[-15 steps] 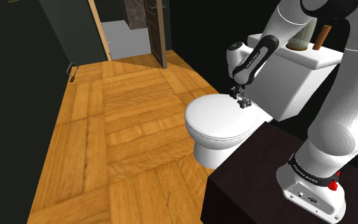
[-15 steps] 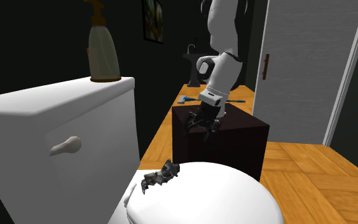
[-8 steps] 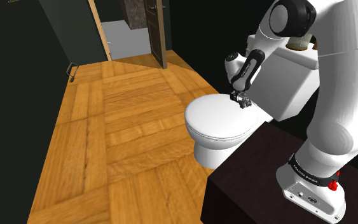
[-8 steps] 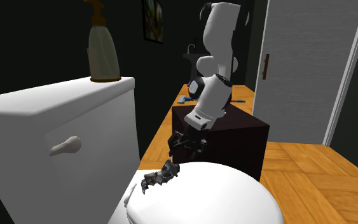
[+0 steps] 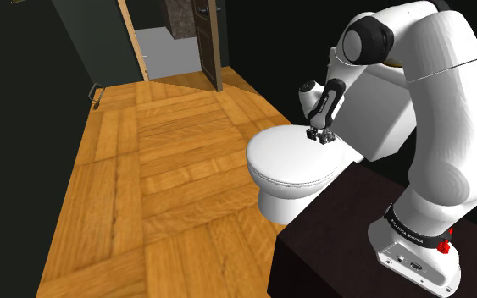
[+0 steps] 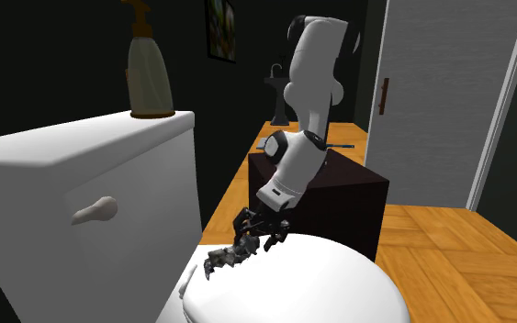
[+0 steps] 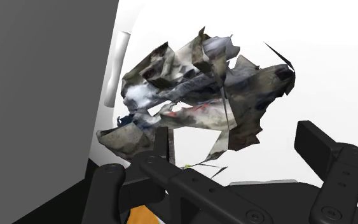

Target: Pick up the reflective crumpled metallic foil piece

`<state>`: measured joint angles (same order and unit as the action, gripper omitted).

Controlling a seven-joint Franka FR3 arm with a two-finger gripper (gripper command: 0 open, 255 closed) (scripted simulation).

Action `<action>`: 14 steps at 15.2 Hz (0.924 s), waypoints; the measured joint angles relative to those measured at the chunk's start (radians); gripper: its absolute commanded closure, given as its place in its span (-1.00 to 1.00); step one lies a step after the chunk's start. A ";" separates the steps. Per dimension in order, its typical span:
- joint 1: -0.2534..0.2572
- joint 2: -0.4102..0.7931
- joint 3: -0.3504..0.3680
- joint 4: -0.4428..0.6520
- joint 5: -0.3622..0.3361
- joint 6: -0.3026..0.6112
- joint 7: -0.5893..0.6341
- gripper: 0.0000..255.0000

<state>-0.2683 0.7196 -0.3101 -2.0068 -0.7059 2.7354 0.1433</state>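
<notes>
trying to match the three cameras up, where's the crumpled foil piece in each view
Shoulder view: the foil piece is right of centre, at the rear of the white toilet lid, just under the gripper.
Second exterior view: low and left of centre, on the lid's edge below the gripper.
Wrist view: just ahead of the open fingers, lying on the lid.
Shared landmark: the white toilet lid.
</notes>
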 measured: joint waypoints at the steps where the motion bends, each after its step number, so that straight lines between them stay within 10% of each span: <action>1: 0.001 0.012 -0.002 0.005 -0.002 0.007 0.006 -1.00; 3: 0.005 0.038 -0.006 0.013 -0.007 0.022 0.021 -1.00; 4: 0.004 0.043 -0.006 0.017 -0.007 0.023 0.022 1.00; 14: 0.004 0.047 -0.006 0.020 -0.006 0.024 0.022 1.00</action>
<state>-0.2640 0.7664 -0.3156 -1.9869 -0.7122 2.7598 0.1658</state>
